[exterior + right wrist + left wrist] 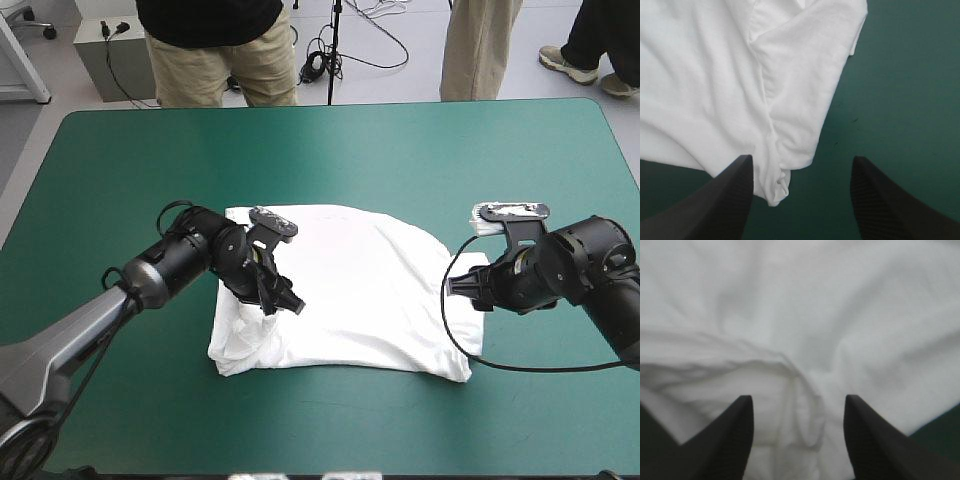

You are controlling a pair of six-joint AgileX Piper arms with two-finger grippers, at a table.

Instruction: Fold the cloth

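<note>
Two grippers empty: left gripper (282,300) spread wide over T-shirt (370,290) left side, right gripper (468,290) spread at its right edge | T-shirt rumpled, mid-table on teal-green cover (420,150) | step: pre-grasp | next likely: pinch edges, fold over

High view: right gripper (468,290) fingers, can't read them there. Left gripper (283,300) and its arm cover part of the T-shirt (370,290); the folds beneath are hidden. Left wrist view: shirt runs off nearly every side, no outline. Right wrist view: only one shirt corner shows whole. Worktop (330,150) near corners are cut off.
</note>
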